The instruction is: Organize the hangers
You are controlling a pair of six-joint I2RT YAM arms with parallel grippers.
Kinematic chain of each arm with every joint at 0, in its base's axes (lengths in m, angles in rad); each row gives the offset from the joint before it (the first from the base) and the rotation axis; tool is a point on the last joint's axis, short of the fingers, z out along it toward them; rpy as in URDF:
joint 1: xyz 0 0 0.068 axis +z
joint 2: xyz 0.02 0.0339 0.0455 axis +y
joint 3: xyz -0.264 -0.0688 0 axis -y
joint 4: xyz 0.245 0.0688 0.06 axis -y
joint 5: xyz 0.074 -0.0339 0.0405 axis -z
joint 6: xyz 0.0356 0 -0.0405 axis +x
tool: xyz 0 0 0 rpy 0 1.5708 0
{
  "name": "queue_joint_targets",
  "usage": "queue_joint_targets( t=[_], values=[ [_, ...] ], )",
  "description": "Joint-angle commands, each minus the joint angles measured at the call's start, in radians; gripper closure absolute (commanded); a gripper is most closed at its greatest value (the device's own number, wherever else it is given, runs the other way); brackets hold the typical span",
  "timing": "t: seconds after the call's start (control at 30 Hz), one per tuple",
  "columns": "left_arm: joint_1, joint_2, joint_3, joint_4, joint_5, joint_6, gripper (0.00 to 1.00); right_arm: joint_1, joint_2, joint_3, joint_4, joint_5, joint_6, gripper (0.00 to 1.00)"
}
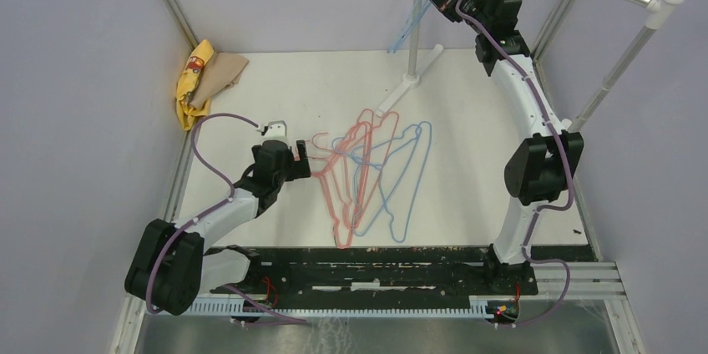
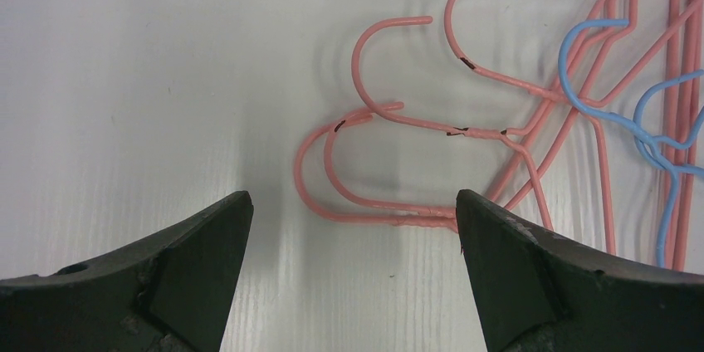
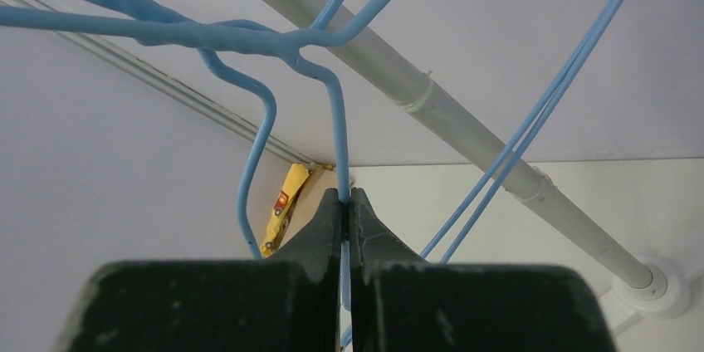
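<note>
- The right end effector (image 3: 344, 196) is clamped shut on the thin wire of a blue hanger (image 3: 166, 34), which is held up beside the rack pole (image 3: 465, 119).
- The left end effector (image 2: 353, 198) is spread open low over the table (image 2: 124, 78), just short of the pink hangers (image 2: 423, 219).
- The pink hangers are seen tangled with other blue ones mid-table.
- The wire is judged light, stiff and slippery, so the neck below the hook is the best place to grip.

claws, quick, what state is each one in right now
Left claw: open, holding nothing, above the pink-red wire hanger hooks.
Right claw: closed on a light blue wire hanger.
</note>
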Motion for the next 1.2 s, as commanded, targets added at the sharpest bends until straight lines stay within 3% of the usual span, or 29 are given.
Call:
queue_joint_targets(
  t=[0.0, 0.13, 0.3, 0.8, 1.17],
  values=[
    [-0.001, -0.012, 0.030, 0.026, -0.018, 0.014, 0.01, 0.035, 0.084, 0.072, -0.189, -0.005, -0.054, 0.99],
    [-0.002, -0.005, 0.033, 0.028, -0.015, 0.013, 0.01, 0.053, 0.120, 0.137, -0.250, 0.005, -0.090, 0.97],
    [-0.001, -0.002, 0.036, 0.028, -0.015, 0.017, 0.01, 0.053, 0.087, 0.089, -0.247, 0.036, -0.099, 0.83],
    [-0.003, -0.005, 0.032, 0.029, -0.008, 0.010, 0.01, 0.053, -0.296, -0.295, -0.166, 0.187, -0.169, 0.28],
    [-0.002, 0.000, 0.028, 0.031, 0.000, 0.005, 0.01, 0.053, -0.490, -0.453, -0.214, 0.230, -0.247, 0.23]
  ],
)
